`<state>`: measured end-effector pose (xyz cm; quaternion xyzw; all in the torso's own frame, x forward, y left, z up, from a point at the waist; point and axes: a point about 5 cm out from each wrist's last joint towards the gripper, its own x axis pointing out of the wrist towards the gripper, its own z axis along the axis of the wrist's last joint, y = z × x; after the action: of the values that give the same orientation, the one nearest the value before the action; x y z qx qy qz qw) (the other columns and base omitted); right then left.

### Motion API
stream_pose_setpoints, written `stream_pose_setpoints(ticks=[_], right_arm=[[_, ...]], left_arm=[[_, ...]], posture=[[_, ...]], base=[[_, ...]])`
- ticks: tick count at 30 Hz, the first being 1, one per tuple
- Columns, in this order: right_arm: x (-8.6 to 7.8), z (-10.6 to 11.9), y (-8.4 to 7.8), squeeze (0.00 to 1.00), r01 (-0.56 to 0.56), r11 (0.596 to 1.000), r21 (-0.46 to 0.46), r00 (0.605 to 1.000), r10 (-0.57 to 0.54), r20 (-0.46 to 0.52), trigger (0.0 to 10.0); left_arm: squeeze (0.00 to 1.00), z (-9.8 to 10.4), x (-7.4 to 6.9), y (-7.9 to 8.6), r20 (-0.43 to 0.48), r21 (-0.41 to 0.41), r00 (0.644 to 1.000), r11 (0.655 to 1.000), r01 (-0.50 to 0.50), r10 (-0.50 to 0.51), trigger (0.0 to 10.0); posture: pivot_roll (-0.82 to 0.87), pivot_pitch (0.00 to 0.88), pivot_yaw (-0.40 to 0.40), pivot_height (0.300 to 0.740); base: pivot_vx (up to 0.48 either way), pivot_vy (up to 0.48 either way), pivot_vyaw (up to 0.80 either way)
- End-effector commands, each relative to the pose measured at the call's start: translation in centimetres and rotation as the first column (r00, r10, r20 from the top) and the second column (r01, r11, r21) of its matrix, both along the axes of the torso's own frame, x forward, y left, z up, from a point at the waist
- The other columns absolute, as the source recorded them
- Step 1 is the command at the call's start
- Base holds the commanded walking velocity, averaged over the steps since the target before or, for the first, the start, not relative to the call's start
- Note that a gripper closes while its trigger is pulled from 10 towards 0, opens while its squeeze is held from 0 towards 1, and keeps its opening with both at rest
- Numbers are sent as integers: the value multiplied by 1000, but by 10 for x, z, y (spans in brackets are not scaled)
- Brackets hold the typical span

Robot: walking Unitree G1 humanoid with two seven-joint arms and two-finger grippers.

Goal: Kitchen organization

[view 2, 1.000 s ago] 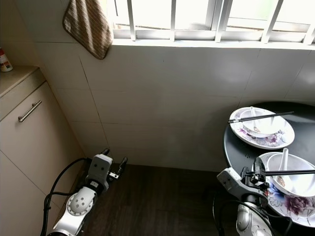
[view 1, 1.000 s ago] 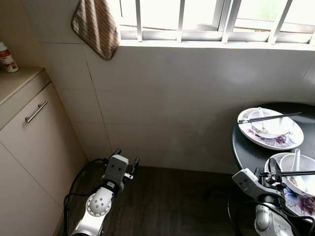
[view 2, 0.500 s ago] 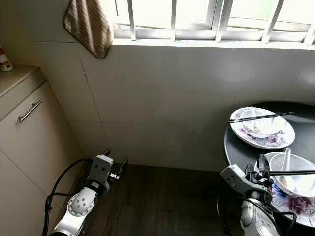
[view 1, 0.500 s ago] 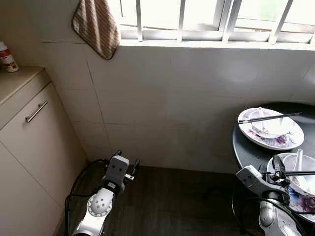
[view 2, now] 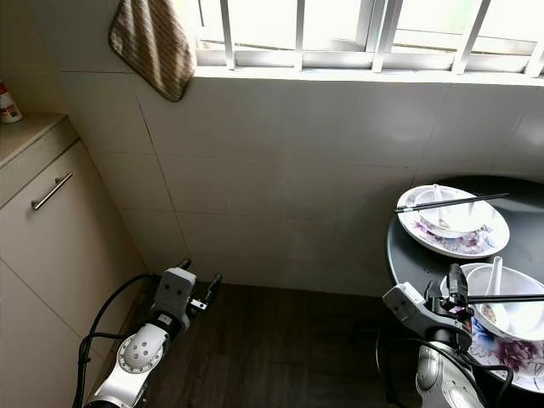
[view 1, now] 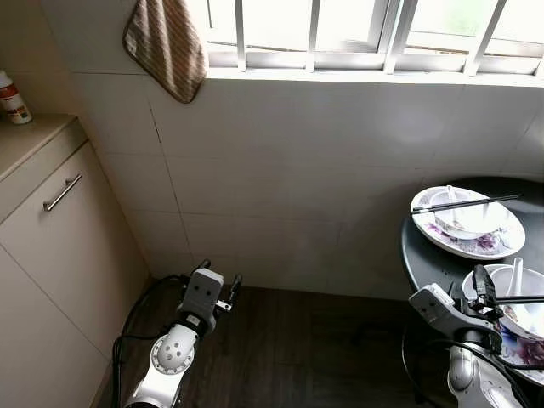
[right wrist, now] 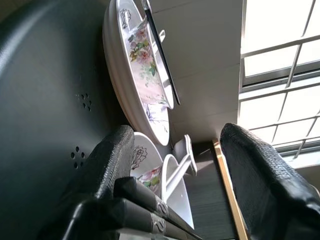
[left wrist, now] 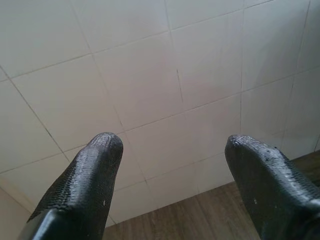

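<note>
Resting on floral plate, white bowl — spoon, black chopsticks across

The left arm hung low, bent at the elbow with its wrist angled up and forward. The left gripper pointed ahead with its two black fingers spread well apart and nothing between them. The right arm was raised a little higher, its silver wrist block turned inward. The right gripper pointed up and forward, its fingers also held wide apart and gripping nothing.
</note>
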<state>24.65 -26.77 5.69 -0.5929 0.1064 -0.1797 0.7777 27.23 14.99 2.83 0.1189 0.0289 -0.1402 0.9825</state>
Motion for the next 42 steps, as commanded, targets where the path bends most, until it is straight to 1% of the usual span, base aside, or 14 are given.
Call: stream_pose_setpoints(ticks=[1,6,12,16,17,18,19,20,21,22,31,38,39,42], right_arm=[[-2,3,-3,0,7,1000,-15,1000,-7,2,10000],[-5,3,-7,0,20,999,-36,1000,-20,-2,10000],[-5,5,-12,0,41,998,-39,999,-41,-1,10000],[-7,2,-16,0,62,998,-20,998,-63,-19,10000],[-8,-1,-17,0,77,997,13,996,-76,-34,9490],[-8,-1,-18,0,82,996,25,996,-81,-38,8784],[-8,-1,-18,0,82,996,25,996,-81,-38,8784],[-8,-2,-19,0,88,995,39,995,-87,-43,7216],[-7,-2,-20,0,93,995,48,995,-91,-47,4627],[-7,-2,-20,0,94,994,50,995,-92,-48,0],[-5,-1,-21,0,91,995,49,995,-89,-49,0],[-4,-2,-18,0,70,997,30,996,-69,-58,0],[-3,-1,-16,0,57,998,12,997,-56,-56,0],[-2,-1,-15,0,48,999,3,997,-48,-55,0]], left_arm=[[0,2,3,0,11,-6,1000,1000,-1,1,10000],[0,2,4,-1,10,-9,1000,1000,-1,2,10000],[0,2,4,-2,9,-12,1000,1000,-1,1,10000],[0,3,5,-3,9,-14,1000,1000,-2,2,10000],[0,3,5,-3,9,-14,1000,1000,-3,3,10000],[0,3,6,-3,9,-14,1000,1000,-3,3,10000],[0,3,6,-3,9,-14,1000,1000,-3,3,10000],[0,3,6,-3,9,-15,1000,1000,-3,3,10000],[0,3,6,-3,8,-15,1000,1000,-3,3,10000],[0,3,6,-3,8,-14,1000,1000,-3,3,10000],[0,3,8,-3,8,-13,1000,1000,-4,4,10000],[0,3,8,-3,8,-13,1000,1000,-5,5,10000],[0,3,8,-3,8,-14,1000,1000,-5,5,10000],[0,3,8,-4,7,-15,1000,1000,-5,5,10000]], posture=[[-33,0,-5,740],[-39,0,-6,740],[-44,0,-8,740],[-44,0,-9,740],[-42,0,-9,740],[-44,0,-9,740],[-44,0,-9,740],[-44,0,-9,740],[-45,0,-8,740],[-45,0,-8,740],[-47,0,-7,740],[-45,0,-8,740],[-47,0,-9,740],[-47,0,-10,740]], base=[[0,0,0],[0,0,0],[0,0,0],[0,0,0],[0,0,0],[0,0,0],[0,0,0],[0,0,0],[0,0,0],[0,0,0],[0,0,0],[0,0,0],[0,0,0],[0,0,0]])
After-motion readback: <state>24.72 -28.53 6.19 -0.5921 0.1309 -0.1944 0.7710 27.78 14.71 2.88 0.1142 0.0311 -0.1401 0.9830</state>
